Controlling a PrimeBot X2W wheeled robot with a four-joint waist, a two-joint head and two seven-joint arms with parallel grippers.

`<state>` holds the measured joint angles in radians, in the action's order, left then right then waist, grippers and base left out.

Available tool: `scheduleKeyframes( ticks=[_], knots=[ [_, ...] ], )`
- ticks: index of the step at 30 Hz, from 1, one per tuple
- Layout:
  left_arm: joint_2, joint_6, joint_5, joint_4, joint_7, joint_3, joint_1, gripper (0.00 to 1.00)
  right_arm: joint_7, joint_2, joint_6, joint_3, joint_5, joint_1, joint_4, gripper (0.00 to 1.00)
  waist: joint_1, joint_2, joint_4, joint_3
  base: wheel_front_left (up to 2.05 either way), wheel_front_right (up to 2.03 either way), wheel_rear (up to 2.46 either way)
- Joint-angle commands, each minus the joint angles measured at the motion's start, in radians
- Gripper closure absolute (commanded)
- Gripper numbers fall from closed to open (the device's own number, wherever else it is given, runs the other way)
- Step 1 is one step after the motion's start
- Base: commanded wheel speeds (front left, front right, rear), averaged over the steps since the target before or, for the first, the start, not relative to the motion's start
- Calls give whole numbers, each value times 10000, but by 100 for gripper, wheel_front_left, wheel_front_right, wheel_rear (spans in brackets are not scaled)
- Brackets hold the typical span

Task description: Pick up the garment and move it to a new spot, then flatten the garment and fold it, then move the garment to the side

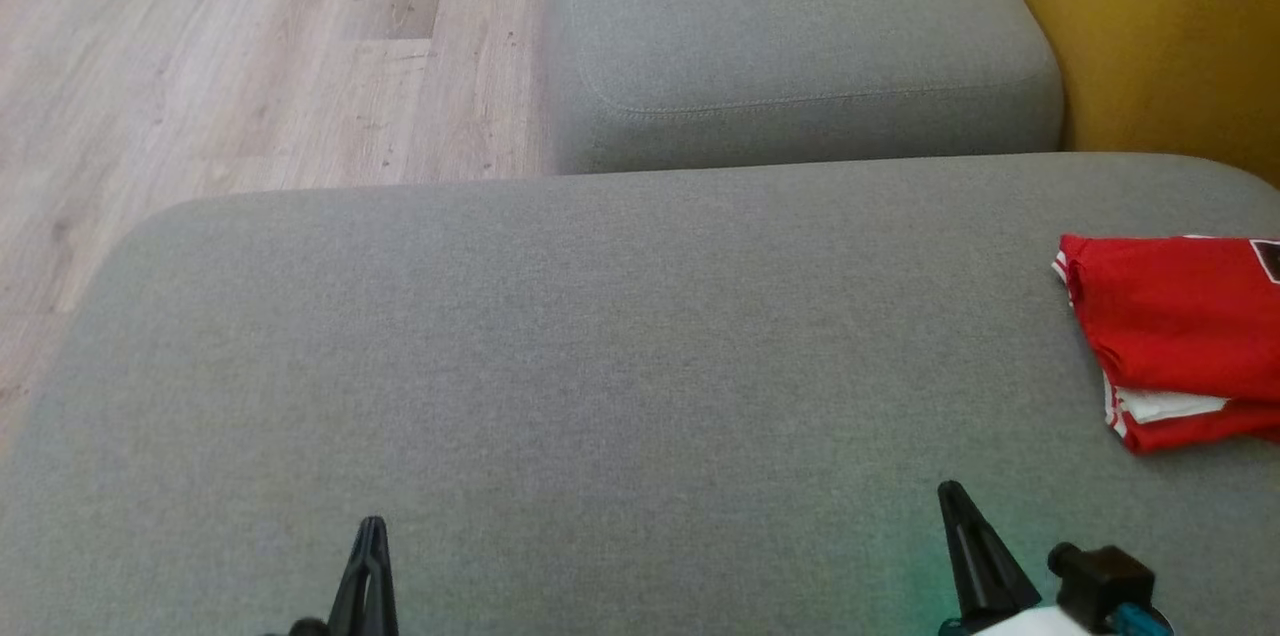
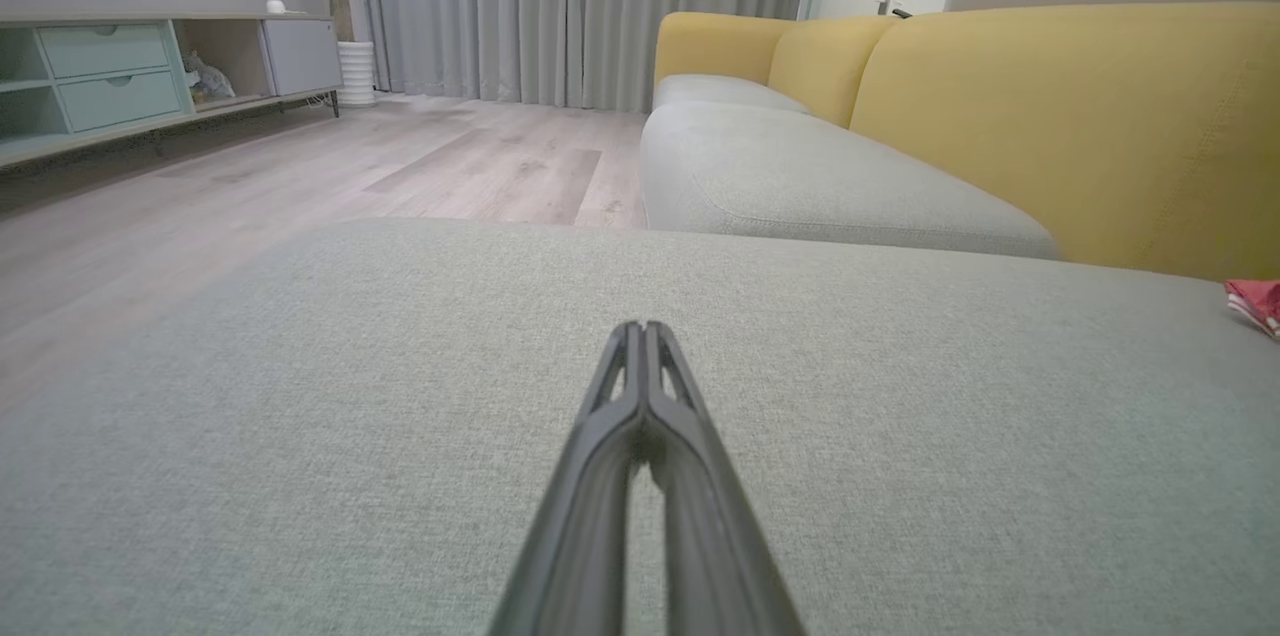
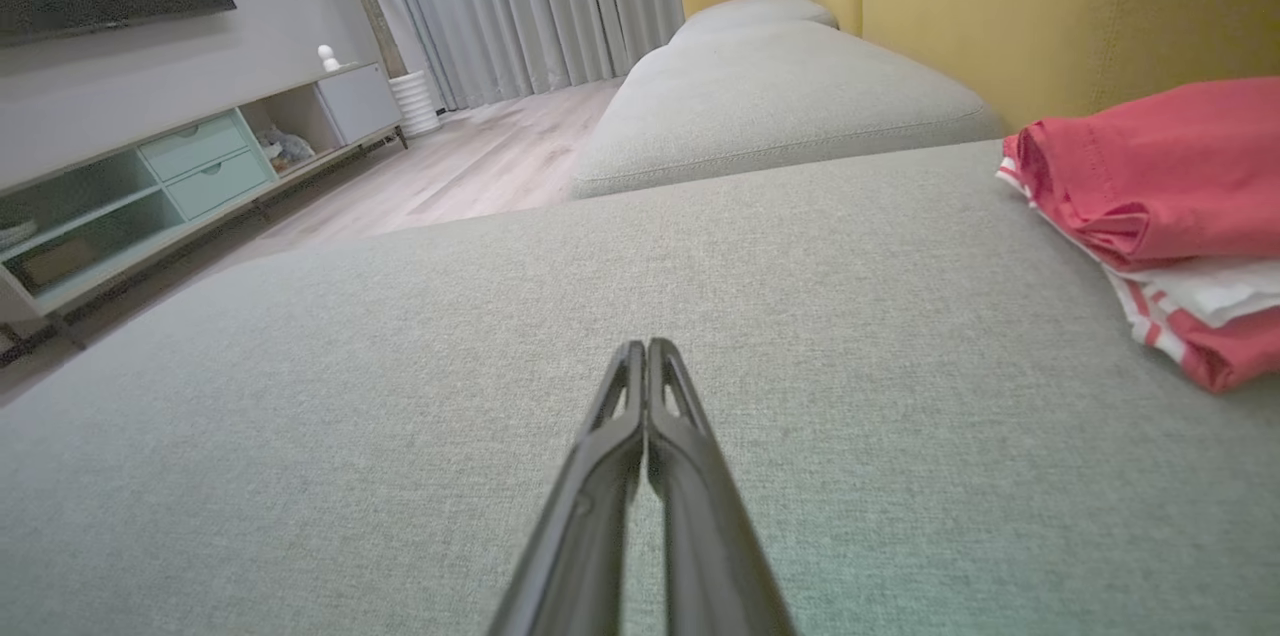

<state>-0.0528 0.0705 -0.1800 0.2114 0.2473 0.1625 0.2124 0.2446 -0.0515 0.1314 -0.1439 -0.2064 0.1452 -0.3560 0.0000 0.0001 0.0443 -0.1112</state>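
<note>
Nearest the robot, the left gripper (image 1: 372, 526) sits low over the wide grey woven-fabric sofa seat cushion (image 1: 600, 336). Its two long dark fingers are pressed together tip to tip, closed on themselves; the left wrist view (image 2: 643, 328) shows the same. The right gripper (image 1: 950, 492) is level with it on the robot's right, also over the cushion. It is closed in the same way, and its fingertips meet in the right wrist view (image 3: 647, 346).

Ahead and to the right of the right gripper, apart from it, lies the red folded garment with white striped trim (image 1: 1180, 326). It rests on the right-hand part of the same cushion, near the mustard-yellow upholstered sofa backrest (image 1: 1170, 26). The right wrist view shows it in stacked layers, red on top with a white layer between (image 3: 1150, 166).

Beyond the near cushion is a second grey fabric seat cushion (image 1: 800, 36), set against the backrest. To its left is the pale wood-plank floor (image 1: 250, 46). Farther off stand a low cabinet with mint-green drawers (image 2: 110, 66) and long grey pleated curtains (image 2: 580, 6).
</note>
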Motion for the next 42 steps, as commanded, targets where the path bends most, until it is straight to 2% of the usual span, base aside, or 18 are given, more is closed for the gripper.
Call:
scheduleKeyframes(
  ticks=[1, 42],
  knots=[
    [-20, -48, -376, -330, -54, -87, -413, 100, -90, -25, 0, 83, -393, -454, 362, 100, 0, -1, -7, 23, 0, 0, 0],
    [-127, -712, -5187, -84, -1116, -821, -1353, 100, -1126, -139, -3, 751, -5114, -1148, 611, 100, 0, -1, -154, 399, 0, 0, 0]
  ],
)
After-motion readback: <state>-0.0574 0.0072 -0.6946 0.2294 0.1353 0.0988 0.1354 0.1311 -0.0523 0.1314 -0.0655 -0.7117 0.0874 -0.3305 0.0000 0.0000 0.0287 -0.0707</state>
